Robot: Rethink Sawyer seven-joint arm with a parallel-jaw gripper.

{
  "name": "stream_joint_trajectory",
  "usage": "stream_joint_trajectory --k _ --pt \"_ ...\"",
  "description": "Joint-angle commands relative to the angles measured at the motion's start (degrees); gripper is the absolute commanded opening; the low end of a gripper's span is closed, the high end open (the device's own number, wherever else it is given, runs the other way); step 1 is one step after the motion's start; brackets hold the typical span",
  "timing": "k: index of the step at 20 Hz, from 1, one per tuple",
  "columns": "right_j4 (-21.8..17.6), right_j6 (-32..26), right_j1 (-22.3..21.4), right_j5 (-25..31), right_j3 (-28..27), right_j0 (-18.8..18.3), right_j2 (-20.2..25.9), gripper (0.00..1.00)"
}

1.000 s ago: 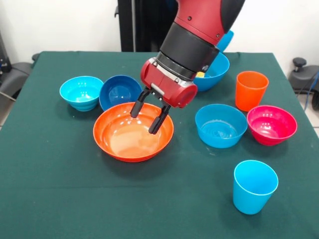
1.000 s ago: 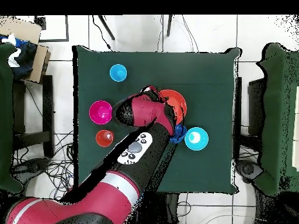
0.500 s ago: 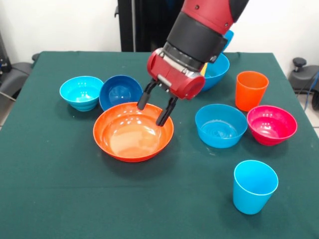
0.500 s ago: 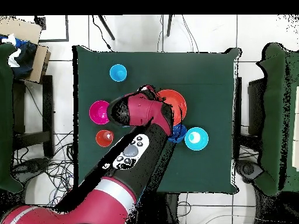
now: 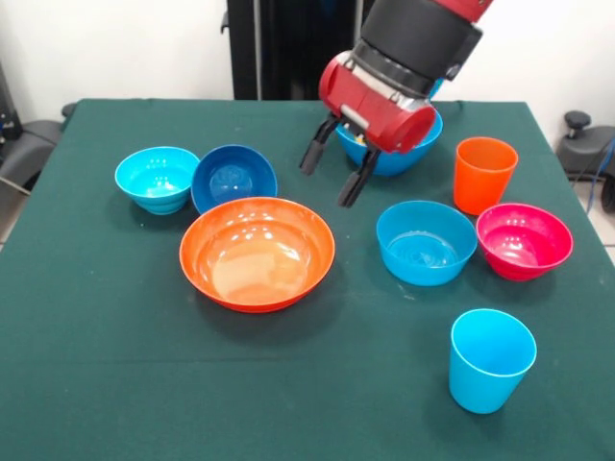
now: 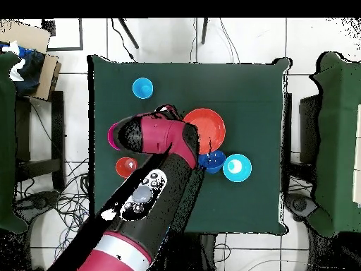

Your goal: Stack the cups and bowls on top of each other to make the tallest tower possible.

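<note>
Orange bowl [image 5: 257, 253] apparently empty.

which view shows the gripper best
The front view: the gripper hangs open and empty above the table, between the orange bowl and a blue bowl. Overhead, the arm covers it.

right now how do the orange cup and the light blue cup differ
The orange cup stands toward the far side of the table, close beside the magenta-red bowl; the light blue cup stands alone nearer the camera, with nothing touching it. The orange cup sits farther from the gripper than the light blue cup does. They differ in colour. Both are upright, open end up, tapered, without handles, and not stacked on anything.
</note>
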Motion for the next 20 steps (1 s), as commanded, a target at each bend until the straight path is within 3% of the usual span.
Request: stream_joint_trajectory --k 1,10,20 --pt "0.82 4.77 -0.71 7.26 3.25 0.76 7.22 1.0" --pt "0.9 4.46 -4.63 9.8 6.78 1.1 7.68 1.0" --pt "1.24 4.55 -5.36 13.94 5.94 1.01 7.8 1.0"
